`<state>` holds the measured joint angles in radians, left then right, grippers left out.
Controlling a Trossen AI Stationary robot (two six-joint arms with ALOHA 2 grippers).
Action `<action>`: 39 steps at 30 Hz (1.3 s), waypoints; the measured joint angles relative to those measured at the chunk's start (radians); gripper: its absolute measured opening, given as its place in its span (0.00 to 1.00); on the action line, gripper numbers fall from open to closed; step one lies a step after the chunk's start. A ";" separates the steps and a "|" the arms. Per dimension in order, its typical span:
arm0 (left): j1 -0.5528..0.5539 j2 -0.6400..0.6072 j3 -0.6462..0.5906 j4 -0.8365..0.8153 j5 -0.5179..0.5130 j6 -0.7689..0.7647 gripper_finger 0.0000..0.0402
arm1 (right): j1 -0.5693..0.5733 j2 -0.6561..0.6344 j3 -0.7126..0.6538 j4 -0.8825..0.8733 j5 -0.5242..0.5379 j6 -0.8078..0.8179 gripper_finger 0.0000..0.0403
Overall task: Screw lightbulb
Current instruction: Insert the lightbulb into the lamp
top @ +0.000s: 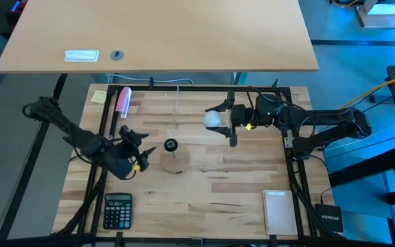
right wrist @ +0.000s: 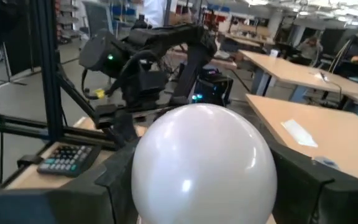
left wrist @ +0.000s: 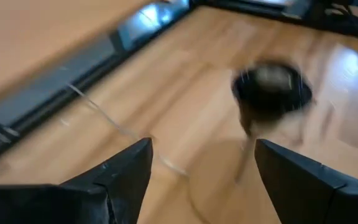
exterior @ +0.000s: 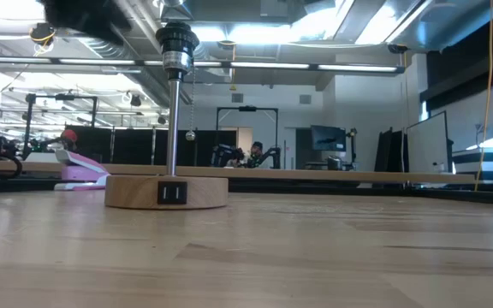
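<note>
The lightbulb (top: 214, 119), white and round, hangs above the table's far middle with my right gripper (top: 222, 121) shut on it; in the right wrist view the lightbulb (right wrist: 204, 165) fills the space between the fingers. The black socket (top: 171, 145) stands on a post on a round wooden disc (top: 175, 162), which lies flat on the table. The low view shows the socket (exterior: 176, 44) upright. My left gripper (top: 142, 149) hovers open just left of the socket, nothing between its fingers (left wrist: 123, 177); the socket (left wrist: 272, 87) lies ahead of it. My right gripper pinches the lightbulb's white globe (right wrist: 151, 174) between its two fingers (right wrist: 303, 180), one on each side. The fingers reach in level from the table's right. The bulb is lifted clear of the table; its screw base does not show.
A calculator (top: 117, 209) lies near left, a white pad (top: 278, 211) near right, a pink stapler (top: 123, 101) and a yellow note (top: 99, 96) far left. The socket's thin cord (top: 178, 96) runs to the far edge. Black frame rails (top: 290, 171) border the table.
</note>
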<state>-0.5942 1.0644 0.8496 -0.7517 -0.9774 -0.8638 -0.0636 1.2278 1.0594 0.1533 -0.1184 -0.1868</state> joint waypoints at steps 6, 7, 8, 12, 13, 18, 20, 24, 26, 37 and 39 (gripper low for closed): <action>0.030 -0.009 -0.262 0.500 0.125 0.161 0.65 | -0.043 0.048 0.000 0.041 -0.102 0.009 0.65; 0.048 -0.009 -0.301 0.593 0.143 0.209 0.64 | -0.048 0.060 0.000 0.049 -0.113 0.018 0.65; 0.067 -0.009 -0.338 0.679 0.157 0.267 0.64 | -0.054 0.074 -0.001 0.059 -0.124 0.025 0.65; 0.142 -0.011 -0.435 0.958 0.159 0.509 0.62 | -0.064 0.111 -0.001 0.084 -0.163 0.028 0.65; 0.163 -0.011 -0.449 0.989 0.161 0.548 0.62 | -0.064 0.116 -0.001 0.085 -0.163 0.027 0.65; 0.277 -0.011 -0.485 1.095 0.343 0.602 0.61 | -0.064 0.127 -0.001 0.091 -0.163 0.025 0.65; 0.301 -0.010 -0.485 1.113 0.418 0.607 0.61 | -0.063 0.127 -0.001 0.091 -0.163 0.025 0.65; 0.326 -0.010 -0.486 1.175 0.499 0.669 0.61 | -0.064 0.127 -0.001 0.089 -0.163 0.021 0.65; 0.337 -0.010 -0.485 1.185 0.505 0.693 0.61 | -0.064 0.127 -0.001 0.086 -0.163 0.021 0.65; 0.397 0.077 -0.485 1.351 0.579 0.801 0.61 | -0.062 0.162 -0.001 0.090 -0.191 0.022 0.65; 0.400 0.094 -0.485 1.386 0.580 0.815 0.60 | -0.062 0.167 -0.001 0.088 -0.192 0.022 0.65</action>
<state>-0.1942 1.1581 0.3645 0.6338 -0.3977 -0.0486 -0.1257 1.3949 1.0580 0.2413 -0.3108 -0.1646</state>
